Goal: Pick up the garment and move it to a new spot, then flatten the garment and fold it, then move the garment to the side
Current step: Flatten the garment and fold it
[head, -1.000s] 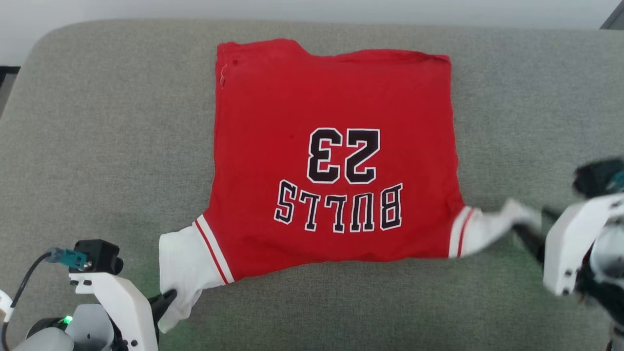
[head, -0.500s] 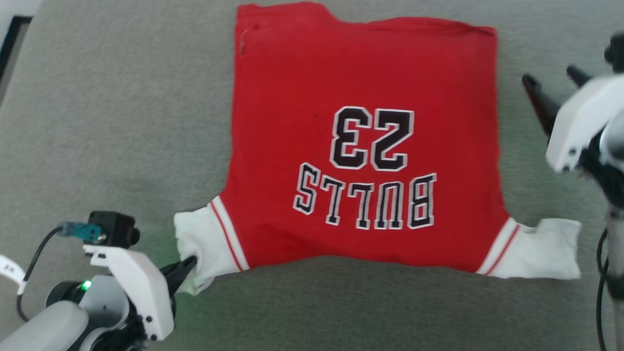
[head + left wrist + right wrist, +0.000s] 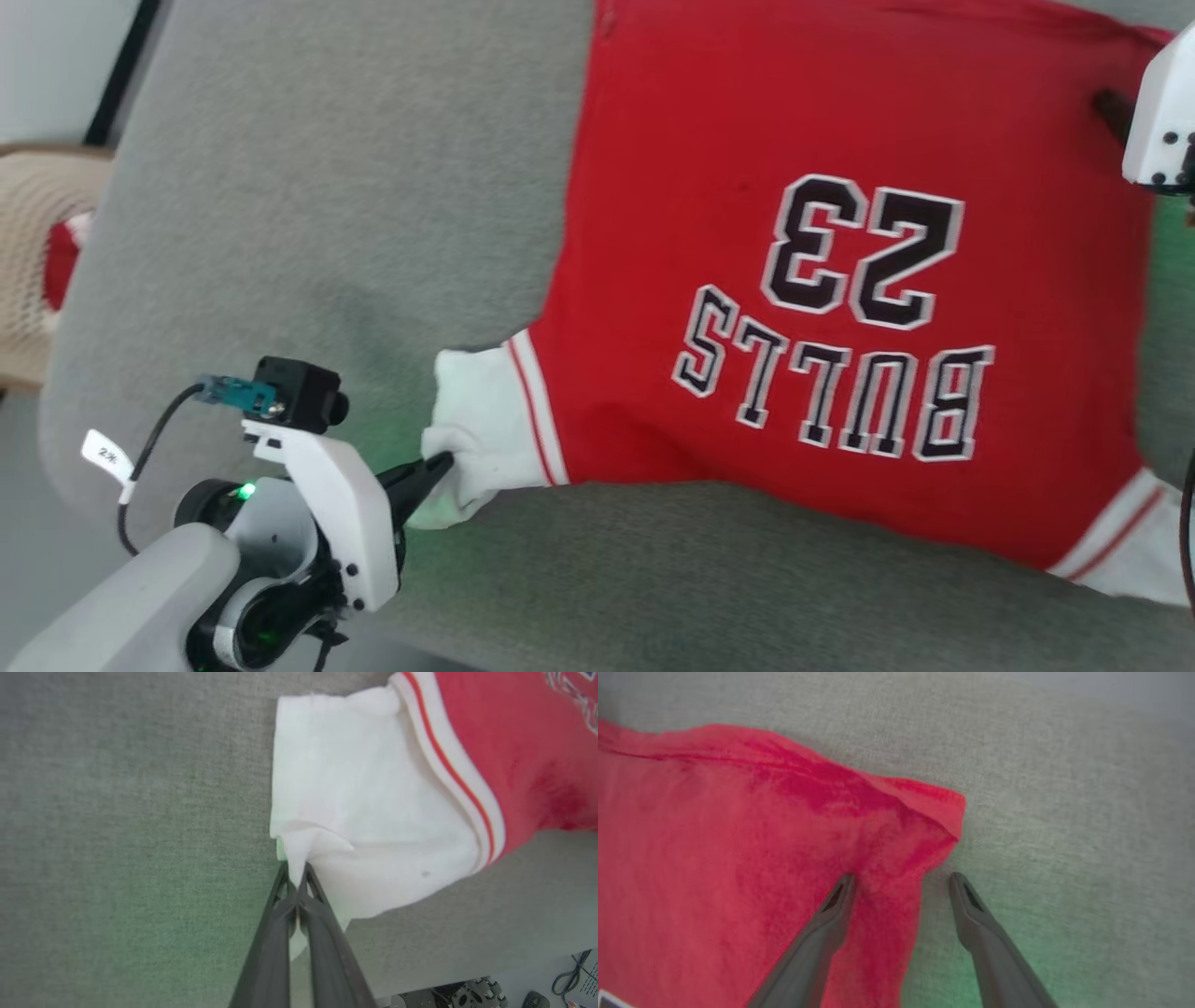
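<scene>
Nearest the robot, the left gripper has its two dark fingers pressed together on a pinch of the white sleeve. The soft, thin cloth puckers into a small peak at the tips. A white band with a thin red stripe joins the sleeve to the red shirt. The shirt lies spread out, front up, on a grey cushion of fine woven fabric with rounded edges. Its black, white-edged "BULLS" and 23 read upside down in the head view. Farther off, the right gripper stands wide open and empty. One finger is over the red cloth and the other over the cushion, astride the shirt's side edge near a creased corner. Beyond the cushion's left edge, a tan wicker piece holds something red.
</scene>
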Robot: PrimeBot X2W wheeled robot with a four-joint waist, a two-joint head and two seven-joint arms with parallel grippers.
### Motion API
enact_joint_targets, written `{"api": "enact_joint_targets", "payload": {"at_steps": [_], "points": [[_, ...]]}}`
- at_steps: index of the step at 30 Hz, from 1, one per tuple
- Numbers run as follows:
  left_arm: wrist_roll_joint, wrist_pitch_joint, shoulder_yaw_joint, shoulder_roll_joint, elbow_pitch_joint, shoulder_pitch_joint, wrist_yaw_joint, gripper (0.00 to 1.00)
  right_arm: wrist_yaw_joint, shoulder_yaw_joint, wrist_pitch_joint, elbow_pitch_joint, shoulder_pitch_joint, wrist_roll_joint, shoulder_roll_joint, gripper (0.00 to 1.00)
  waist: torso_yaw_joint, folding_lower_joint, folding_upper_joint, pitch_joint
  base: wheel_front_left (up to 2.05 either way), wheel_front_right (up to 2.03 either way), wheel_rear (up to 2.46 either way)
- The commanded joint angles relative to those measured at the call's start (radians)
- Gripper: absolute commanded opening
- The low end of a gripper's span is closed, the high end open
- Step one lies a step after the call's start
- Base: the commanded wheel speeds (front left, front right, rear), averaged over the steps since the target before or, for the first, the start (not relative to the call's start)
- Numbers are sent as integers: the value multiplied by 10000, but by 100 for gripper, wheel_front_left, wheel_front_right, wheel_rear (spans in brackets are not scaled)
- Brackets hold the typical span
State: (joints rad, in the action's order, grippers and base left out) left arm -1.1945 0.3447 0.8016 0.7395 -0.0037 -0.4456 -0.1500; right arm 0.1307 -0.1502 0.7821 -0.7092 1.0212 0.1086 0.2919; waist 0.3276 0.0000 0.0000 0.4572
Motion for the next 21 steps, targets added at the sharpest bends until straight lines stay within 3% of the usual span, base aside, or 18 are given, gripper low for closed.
{"api": "enact_joint_targets", "payload": {"at_steps": [1,7,8,9,15,21], "points": [[48,24,35,-108,154,-159,107,0,0,-174,281,-492,237,-258,-14,100,359,0,0,274,0,0,0],[-43,-66,100,-423,709,-281,393,0,-3,-713,2089,-2643,218,-1371,1,99,612,0,0,358,0,0,0],[-64,-95,86,-458,778,-285,421,0,-3,-690,2381,-2851,158,-1497,-31,35,606,0,0,360,0,0,0],[-82,-101,74,-468,851,-279,433,0,-3,-786,2459,-2914,176,-1577,5,0,579,0,0,363,0,0,0],[-209,-270,-128,-346,1125,-199,448,0,-4,-531,2106,-2540,336,-2051,-70,0,60,0,0,183,0,0,0],[-320,-418,-414,-22,1125,6,208,0,-3,716,1604,-1755,-75,-901,-496,0,-881,0,0,-187,0,0,0]]}}
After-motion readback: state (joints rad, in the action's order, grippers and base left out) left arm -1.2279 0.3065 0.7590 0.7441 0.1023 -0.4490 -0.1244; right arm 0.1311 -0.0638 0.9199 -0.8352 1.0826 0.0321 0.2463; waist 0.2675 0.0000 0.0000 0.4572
